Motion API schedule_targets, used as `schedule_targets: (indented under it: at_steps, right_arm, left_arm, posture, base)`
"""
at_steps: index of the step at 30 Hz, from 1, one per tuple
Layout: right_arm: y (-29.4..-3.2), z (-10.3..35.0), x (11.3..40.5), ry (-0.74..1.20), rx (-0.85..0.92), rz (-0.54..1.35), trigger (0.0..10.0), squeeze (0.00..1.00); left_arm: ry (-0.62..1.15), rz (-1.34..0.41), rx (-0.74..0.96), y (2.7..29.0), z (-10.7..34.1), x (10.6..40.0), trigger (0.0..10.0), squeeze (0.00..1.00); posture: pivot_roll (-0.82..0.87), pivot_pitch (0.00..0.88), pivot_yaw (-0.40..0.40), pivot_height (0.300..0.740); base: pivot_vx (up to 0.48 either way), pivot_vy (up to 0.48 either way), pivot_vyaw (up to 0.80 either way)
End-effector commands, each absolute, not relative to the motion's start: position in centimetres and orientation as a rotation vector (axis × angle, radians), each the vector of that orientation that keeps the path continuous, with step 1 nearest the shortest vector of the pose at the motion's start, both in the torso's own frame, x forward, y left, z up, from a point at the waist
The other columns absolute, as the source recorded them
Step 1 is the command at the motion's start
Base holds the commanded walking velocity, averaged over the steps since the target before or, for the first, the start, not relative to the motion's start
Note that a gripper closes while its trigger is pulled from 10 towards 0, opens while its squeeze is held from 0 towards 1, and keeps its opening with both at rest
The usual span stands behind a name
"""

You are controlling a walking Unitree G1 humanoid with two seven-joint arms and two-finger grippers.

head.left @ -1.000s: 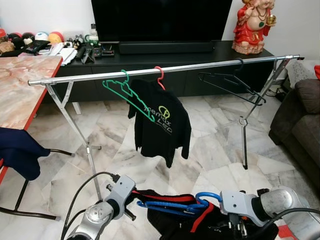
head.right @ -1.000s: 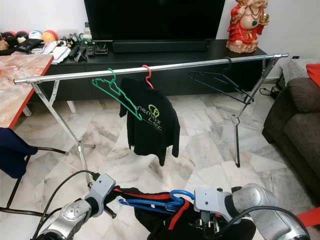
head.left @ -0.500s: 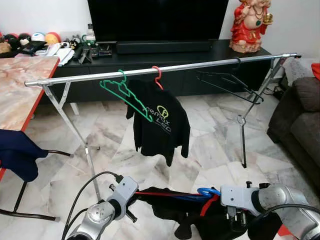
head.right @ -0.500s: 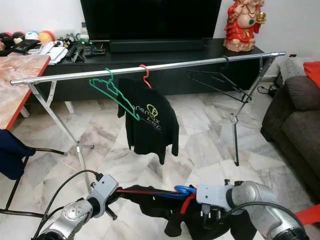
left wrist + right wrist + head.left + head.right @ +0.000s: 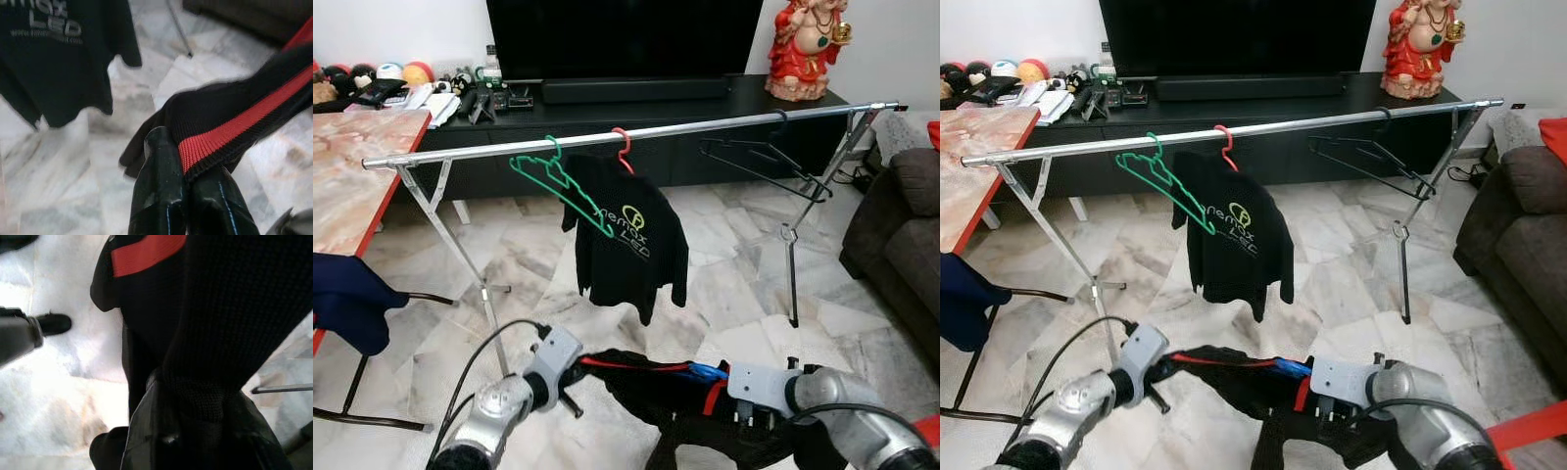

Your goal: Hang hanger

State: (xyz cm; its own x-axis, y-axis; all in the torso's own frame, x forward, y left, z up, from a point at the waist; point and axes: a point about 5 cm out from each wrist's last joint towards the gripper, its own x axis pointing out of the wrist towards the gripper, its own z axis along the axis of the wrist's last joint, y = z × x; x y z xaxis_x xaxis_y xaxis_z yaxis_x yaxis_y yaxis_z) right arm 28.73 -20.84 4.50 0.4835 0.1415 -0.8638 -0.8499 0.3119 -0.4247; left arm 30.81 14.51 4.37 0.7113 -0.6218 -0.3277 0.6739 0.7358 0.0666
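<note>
Clamping the red-striped edge of a black garment: left gripper, fingers pressed together on the fabric, low in front of the body. Gripping the same black garment on its other side: right gripper, fabric bunched between its fingers and hiding their tips. Stretched between the two arms: blue hanger, mostly covered by the garment, with a red strip running along the top edge toward the left wrist. Held well below and in front of the silver clothes rail, apart from it. Hung on the rail from robot's left to right: empty green hanger; red hanger carrying a black printed T-shirt; empty black hanger. Behind the rail: dark TV console with a red figurine. At the robot's left: marble-topped table. At its right: dark sofa. Underfoot: marble-patterned floor.
</note>
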Motion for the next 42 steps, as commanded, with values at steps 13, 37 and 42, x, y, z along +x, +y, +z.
schedule_targets:
  at_steps: [13, 37, 42]
  right_arm:
    - [-18.2, 4.7, 30.6, 0.709, -0.711, 0.585, 0.0, 0.00]
    - [-15.0, 5.9, 31.0, 0.565, -0.560, 0.778, 0.0, 0.00]
    - [-15.5, 6.0, 30.7, 0.531, -0.592, 0.863, 0.0, 0.00]
  left_arm:
    - [0.321, -1.091, 0.099, 13.8, 6.6, 28.2, 0.0, 0.00]
    - [0.386, -1.182, 0.204, 14.6, 9.1, 27.2, 10.0, 1.00]
    - [0.361, -1.156, 0.211, 14.6, 9.6, 27.6, 10.0, 1.00]
  posture:
    - [-0.04, 0.050, 0.018, 0.740]
    - [-0.03, 0.046, 0.010, 0.740]
    - [-0.04, 0.050, 0.008, 0.740]
  base:
    - [0.000, 0.000, 0.00]
    - [0.000, 0.000, 0.00]
    - [0.000, 0.000, 0.00]
